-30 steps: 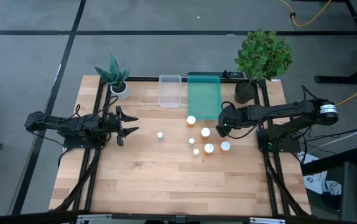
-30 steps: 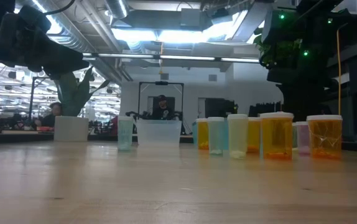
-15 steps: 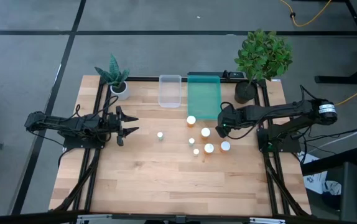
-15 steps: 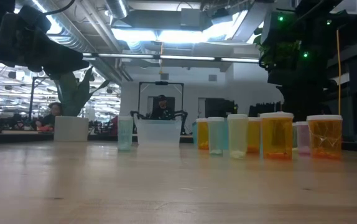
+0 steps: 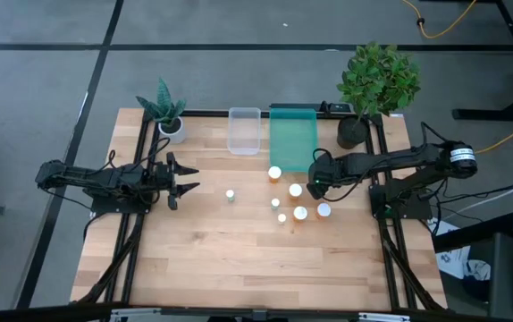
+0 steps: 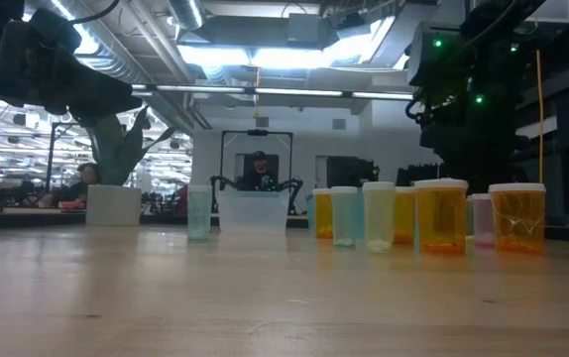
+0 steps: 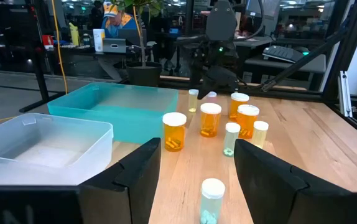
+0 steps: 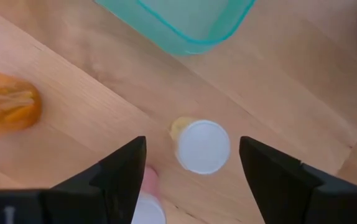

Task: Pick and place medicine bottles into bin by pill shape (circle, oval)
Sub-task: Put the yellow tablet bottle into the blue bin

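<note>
Several white-capped medicine bottles stand upright on the table's right middle: orange ones [image 5: 274, 173] [image 5: 295, 190] [image 5: 300, 213] and small pale ones [image 5: 275, 203] [image 5: 281, 217]. One pale bottle [image 5: 230, 194] stands alone to their left. The clear bin [image 5: 245, 131] and the teal bin [image 5: 292, 137] stand at the far edge. My right gripper [image 5: 313, 187] is open, pointing down over a small white-capped bottle [image 8: 202, 146], its fingers on either side above it. My left gripper [image 5: 190, 179] is open and empty at the left, level, facing the bottles [image 7: 210, 118].
A small potted plant [image 5: 165, 112] stands at the far left corner and a larger one [image 5: 377, 80] at the far right corner. The near half of the wooden table [image 5: 239, 268] is bare. People and desks show in the room beyond the table.
My right gripper has moved a little toward the table's left, over the right side of the bottle group, still open. The bottles have not moved.
</note>
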Controlling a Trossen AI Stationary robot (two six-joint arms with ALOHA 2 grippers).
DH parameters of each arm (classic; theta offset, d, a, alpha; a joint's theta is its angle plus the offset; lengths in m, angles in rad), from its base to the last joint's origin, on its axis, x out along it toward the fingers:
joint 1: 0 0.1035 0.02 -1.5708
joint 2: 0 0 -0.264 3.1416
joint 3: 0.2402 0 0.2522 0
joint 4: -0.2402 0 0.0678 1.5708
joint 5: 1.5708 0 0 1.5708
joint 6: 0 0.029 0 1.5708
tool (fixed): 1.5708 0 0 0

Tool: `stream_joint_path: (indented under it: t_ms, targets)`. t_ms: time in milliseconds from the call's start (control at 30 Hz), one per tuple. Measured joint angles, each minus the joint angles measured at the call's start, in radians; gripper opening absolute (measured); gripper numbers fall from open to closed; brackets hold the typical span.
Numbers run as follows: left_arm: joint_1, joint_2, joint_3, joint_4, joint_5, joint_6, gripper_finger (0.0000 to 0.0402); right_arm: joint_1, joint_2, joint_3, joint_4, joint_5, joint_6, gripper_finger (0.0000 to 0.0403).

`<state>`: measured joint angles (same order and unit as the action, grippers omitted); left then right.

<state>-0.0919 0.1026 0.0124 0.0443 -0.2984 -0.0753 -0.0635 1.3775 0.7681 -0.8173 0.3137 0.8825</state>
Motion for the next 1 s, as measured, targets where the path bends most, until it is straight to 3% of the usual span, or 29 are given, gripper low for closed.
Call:
stream_joint_path:
  t_ms: [167, 633, 800, 1000]
  targets:
    - [0.000, 0.000, 0.000, 0.000, 0.000, 0.000, 0.0195, 0.000, 0.002, 0.000, -0.001, -0.003, 0.008, 0.0233]
    - [0.000, 0.000, 0.000, 0.000, 0.000, 0.000, 0.0195, -0.017, 0.002, 0.000, -0.001, 0.009, 0.028, 0.0110]
    - [0.000, 0.000, 0.000, 0.000, 0.000, 0.000, 0.0195, -0.022, 0.002, 0.028, -0.024, 0.008, -0.028, 0.0107]
    - [0.000, 0.000, 0.000, 0.000, 0.000, 0.000, 0.0195, -0.021, 0.002, 0.208, -0.148, 0.007, -0.115, 0.0108]
